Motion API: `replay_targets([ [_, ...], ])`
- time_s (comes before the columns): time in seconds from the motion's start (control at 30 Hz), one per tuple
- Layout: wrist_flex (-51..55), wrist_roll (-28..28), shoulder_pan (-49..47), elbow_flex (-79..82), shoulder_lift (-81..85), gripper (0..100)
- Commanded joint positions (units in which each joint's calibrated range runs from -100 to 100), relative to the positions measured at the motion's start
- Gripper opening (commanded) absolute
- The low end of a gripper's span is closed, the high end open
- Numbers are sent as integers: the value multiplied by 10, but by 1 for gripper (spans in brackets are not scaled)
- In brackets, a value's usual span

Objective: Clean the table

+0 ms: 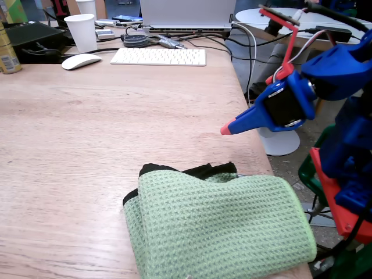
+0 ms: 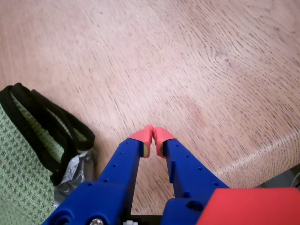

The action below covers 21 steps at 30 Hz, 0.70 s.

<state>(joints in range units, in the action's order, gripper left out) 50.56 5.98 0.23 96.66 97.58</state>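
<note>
Above the table (image 2: 211, 56), the jaws meet empty at their red tips, the green cloth (image 2: 18, 178) cut off at the frame edge.

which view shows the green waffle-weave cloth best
The fixed view: the whole green waffle-weave cloth lies folded on the pale wood-grain table, its black edging visible. The wrist view catches only its corner left of the blue gripper.
</note>
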Motion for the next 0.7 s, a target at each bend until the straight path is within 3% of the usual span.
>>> replay_targets([
  [0.0,-8,-3,4,-11,4,0],
  [0.67,-8,-2,28,-11,4,0],
])
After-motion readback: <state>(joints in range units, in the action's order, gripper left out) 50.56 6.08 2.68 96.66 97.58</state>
